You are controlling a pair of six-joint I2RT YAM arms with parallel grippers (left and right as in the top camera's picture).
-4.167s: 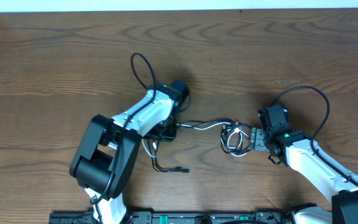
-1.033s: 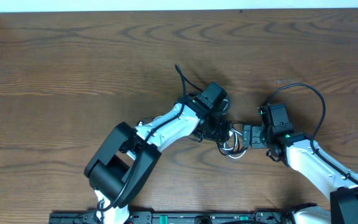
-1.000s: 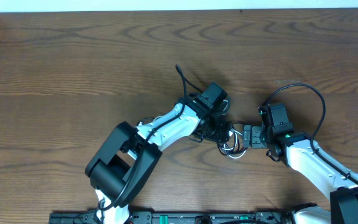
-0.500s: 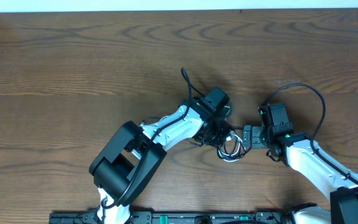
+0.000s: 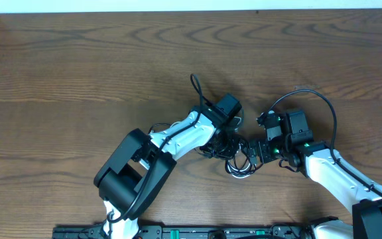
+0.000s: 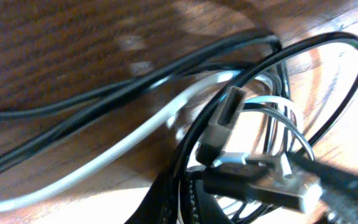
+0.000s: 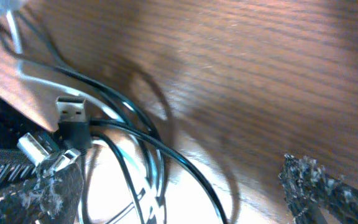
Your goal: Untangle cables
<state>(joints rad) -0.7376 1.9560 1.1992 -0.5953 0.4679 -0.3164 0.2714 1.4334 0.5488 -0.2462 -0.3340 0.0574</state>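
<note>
Black cable (image 6: 104, 96) and white cable (image 6: 123, 138) tangled in one coil on surface (image 5: 78, 66), between both arms. Right jaws apart, USB plug (image 7: 72, 115) just beside one finger (image 7: 45, 186). Left jaws close over coil; together.

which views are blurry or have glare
Overhead: sharp and evenly lit, the table grain crisp. Left wrist: very close, the white cable and black cable soft, bright glare on the wood at right. Right wrist: the plug fairly clear, far wood blurred.
</note>
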